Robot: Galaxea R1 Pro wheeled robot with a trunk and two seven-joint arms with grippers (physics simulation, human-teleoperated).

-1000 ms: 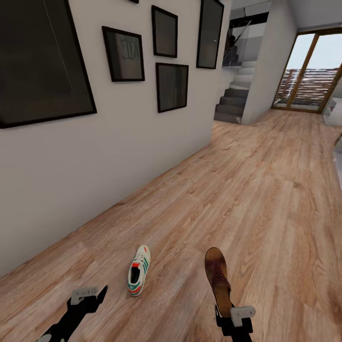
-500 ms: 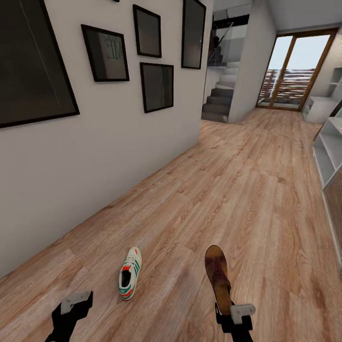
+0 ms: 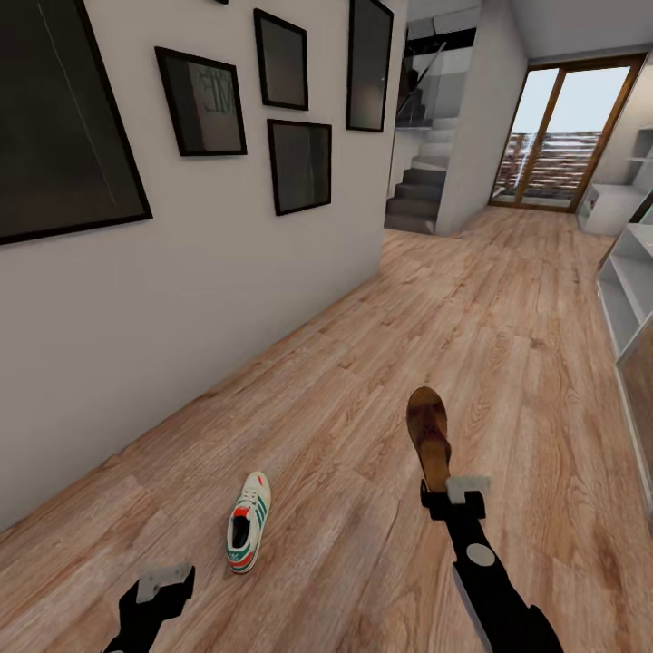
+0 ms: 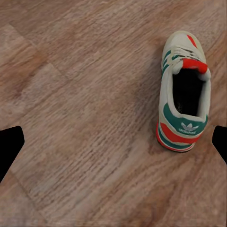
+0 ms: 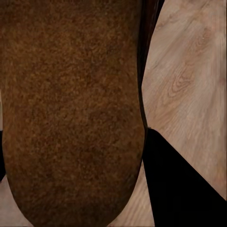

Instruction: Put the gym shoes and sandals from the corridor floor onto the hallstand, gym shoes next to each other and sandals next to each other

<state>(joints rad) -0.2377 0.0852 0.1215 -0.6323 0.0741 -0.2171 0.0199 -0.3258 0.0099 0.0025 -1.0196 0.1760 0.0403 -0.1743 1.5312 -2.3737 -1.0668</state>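
Sandal: dark brown leather clog sandal (image 3: 428, 433) clamped heel-end in right gripper (image 3: 451, 492), toe pointing away, off the wood-plank floor (image 3: 363, 381).
Rack: pale grey shelf unit (image 3: 628, 299) ahead, off to the right.
Sneaker: cream-and-green lace-up gym shoe (image 3: 248, 521) on the floor, nearest left gripper (image 3: 163, 585), fingers spread, empty.

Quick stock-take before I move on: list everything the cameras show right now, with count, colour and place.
Cream-white lace-up gym shoe with green stripes: one, on the wood-plank corridor floor, ahead of the left claw.
Dark brown leather sandal: one, gripped at its heel end by the right claw.
Black-framed pictures: five, on the white wall at left.
Grey staircase: one, at the corridor's far end.
Wood-framed glass door: one, far right.
Pale grey shelf unit: one, at right edge.
Left claw: black and grey, open.
Right claw: black and grey, shut on sandal.
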